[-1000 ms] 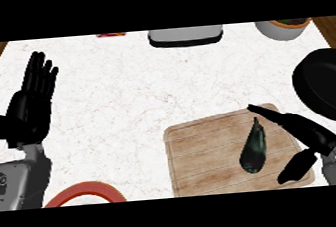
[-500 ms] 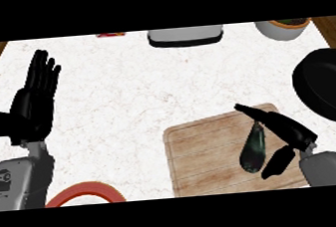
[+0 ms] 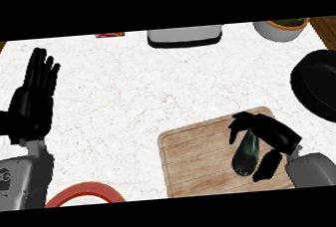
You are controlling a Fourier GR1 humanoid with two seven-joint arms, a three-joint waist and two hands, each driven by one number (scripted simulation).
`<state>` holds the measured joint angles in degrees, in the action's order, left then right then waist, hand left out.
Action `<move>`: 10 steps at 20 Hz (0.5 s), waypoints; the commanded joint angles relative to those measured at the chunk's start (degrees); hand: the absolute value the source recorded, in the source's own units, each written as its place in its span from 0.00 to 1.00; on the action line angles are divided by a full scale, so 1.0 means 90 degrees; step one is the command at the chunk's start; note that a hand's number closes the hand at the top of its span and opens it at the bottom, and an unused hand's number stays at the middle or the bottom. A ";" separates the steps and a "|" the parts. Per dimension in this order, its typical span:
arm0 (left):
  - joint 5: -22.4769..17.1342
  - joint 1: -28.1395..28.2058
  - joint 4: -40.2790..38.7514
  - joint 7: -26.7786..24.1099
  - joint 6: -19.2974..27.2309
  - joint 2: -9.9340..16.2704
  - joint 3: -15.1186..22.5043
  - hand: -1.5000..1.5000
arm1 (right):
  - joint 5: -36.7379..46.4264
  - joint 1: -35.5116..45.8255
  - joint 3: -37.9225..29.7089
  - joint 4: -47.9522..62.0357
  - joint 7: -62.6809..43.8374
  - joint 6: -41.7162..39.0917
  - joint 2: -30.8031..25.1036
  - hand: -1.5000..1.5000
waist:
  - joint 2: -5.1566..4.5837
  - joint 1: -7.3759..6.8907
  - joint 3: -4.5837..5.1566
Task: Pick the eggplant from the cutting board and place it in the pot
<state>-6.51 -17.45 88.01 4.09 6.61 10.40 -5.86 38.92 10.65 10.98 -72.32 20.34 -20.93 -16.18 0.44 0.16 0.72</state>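
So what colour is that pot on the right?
Black, inside and out. The pot shows in the head view, at the counter's right edge.

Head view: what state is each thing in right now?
Eggplant: lying on the cutting board, not lifted.
Right hand: over the eggplant, fingers curling round it.
Left hand: open, resting at the view's left.
Pot: upright, nothing visible inside.

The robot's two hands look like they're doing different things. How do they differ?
The left hand stands open, fingers straight up, at the view's left over bare counter; the right hand bends over the eggplant on the cutting board. The left touches nothing; the right flanks the eggplant. Both are black.
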 commanded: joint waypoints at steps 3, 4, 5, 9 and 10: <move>-0.0103 0.0182 0.0425 0.0318 -0.0198 0.0081 0.0029 0.50 | 0.0413 0.0118 0.0272 0.0260 -0.0032 0.0435 0.0570 1.00 | -0.0047 -0.0048 -0.0081; 0.0030 0.0380 0.0250 -0.0091 -0.0116 -0.0059 0.0048 0.50 | 0.0394 -0.0159 0.0224 0.0043 0.0060 0.0488 0.0488 1.00 | -0.0047 -0.0025 -0.0080; 0.0005 0.0313 0.0124 -0.0106 -0.0196 0.0017 0.0000 0.50 | 0.0496 -0.0374 0.0431 -0.0325 -0.0213 0.0454 0.0629 1.00 | -0.0044 -0.0006 -0.0078; -0.0171 0.0514 0.0124 -0.0347 -0.0381 0.0088 -0.0204 0.50 | 0.0524 -0.0248 -0.0256 -0.0579 -0.0097 0.0679 0.0049 1.00 | -0.0044 -0.0004 -0.0078; -0.0101 0.0213 0.0237 -0.0029 -0.0174 -0.0021 -0.0060 0.50 | 0.0950 0.0629 -0.0275 0.0078 -0.1473 0.1180 0.0922 1.00 | -0.0064 -0.0115 -0.0079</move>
<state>-7.04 -14.75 89.73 3.44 4.93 10.43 -6.28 43.77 10.75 10.33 -74.92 17.44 -16.32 -13.62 0.37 0.03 0.64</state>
